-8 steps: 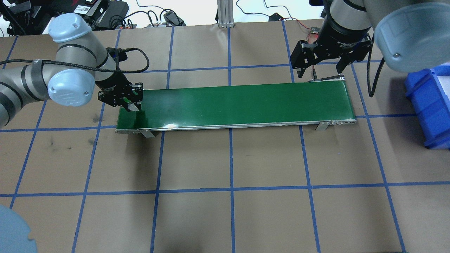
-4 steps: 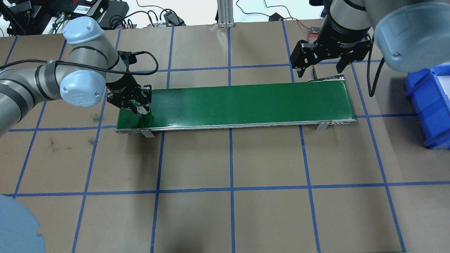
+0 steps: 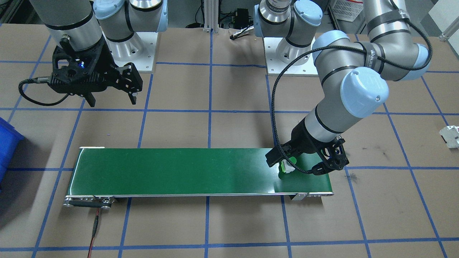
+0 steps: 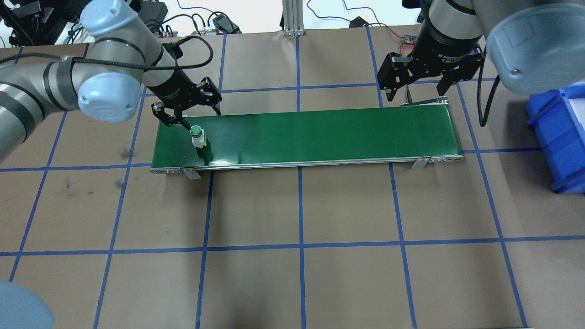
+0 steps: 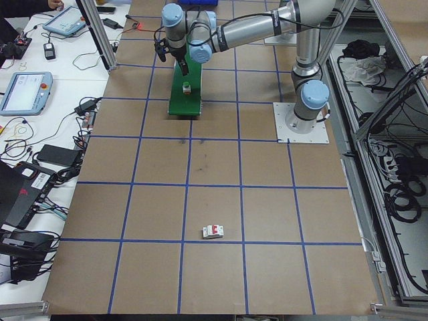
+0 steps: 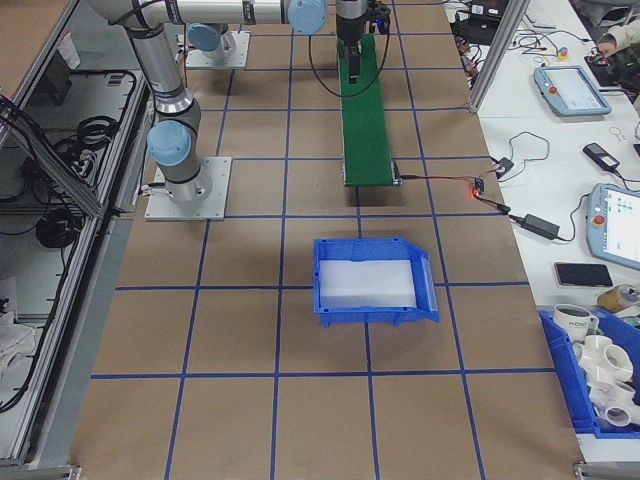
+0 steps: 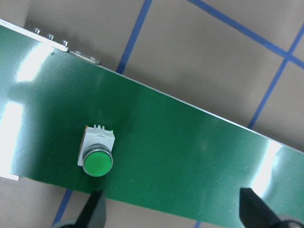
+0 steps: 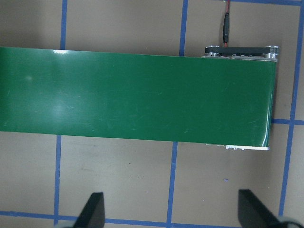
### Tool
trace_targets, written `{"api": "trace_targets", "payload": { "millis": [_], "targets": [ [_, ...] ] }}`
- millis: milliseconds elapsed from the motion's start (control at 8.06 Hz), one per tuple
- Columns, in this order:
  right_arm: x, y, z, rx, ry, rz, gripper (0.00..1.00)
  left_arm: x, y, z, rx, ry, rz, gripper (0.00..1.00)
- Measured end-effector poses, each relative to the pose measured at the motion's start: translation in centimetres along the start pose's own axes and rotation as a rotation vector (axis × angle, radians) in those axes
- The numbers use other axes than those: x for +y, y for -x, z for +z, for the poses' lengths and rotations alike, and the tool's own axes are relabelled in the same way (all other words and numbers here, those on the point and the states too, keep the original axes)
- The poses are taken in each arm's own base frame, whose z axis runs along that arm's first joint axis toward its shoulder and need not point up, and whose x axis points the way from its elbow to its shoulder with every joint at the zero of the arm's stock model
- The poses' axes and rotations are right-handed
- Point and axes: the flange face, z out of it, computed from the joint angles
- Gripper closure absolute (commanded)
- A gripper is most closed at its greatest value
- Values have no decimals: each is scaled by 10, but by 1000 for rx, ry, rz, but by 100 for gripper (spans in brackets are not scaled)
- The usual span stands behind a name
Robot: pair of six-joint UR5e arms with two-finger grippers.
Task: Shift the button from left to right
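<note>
My left fingers (image 4: 170, 119): apart, empty, above button (image 4: 197, 135) upright on green belt (image 4: 320, 135). My right fingers (image 4: 389, 93): apart, empty.

button (image 4: 198, 135): green cap, white body | belt (image 4: 320, 132): green

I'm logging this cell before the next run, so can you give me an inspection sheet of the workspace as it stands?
Surface: brown paper-covered table with blue tape grid.
Job's things: small green-capped push button on a white body stands on the long green conveyor belt, near its end on the robot's left.
Clutter: white blocky breaker-like part; blue plastic bin.
End effectors: left end effector open, above and clear of the button; right end effector open over the belt's other end.
Cables: red-black lead at the conveyor's motor end.
Surroundings: teach pendants on the side bench.
</note>
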Motion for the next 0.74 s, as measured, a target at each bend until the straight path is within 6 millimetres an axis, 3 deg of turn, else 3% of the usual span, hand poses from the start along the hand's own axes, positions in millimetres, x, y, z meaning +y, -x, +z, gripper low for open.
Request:
{"api": "trace_targets", "payload": {
  "millis": [248,745],
  "targets": [
    [1,0,1,0,9,6,0,7,-27,-51,-7,26,-19,0],
    [-1,-1,0,-8,-1,-5,0,26,-25,-96,-154,-52,154,0]
  ]
}}
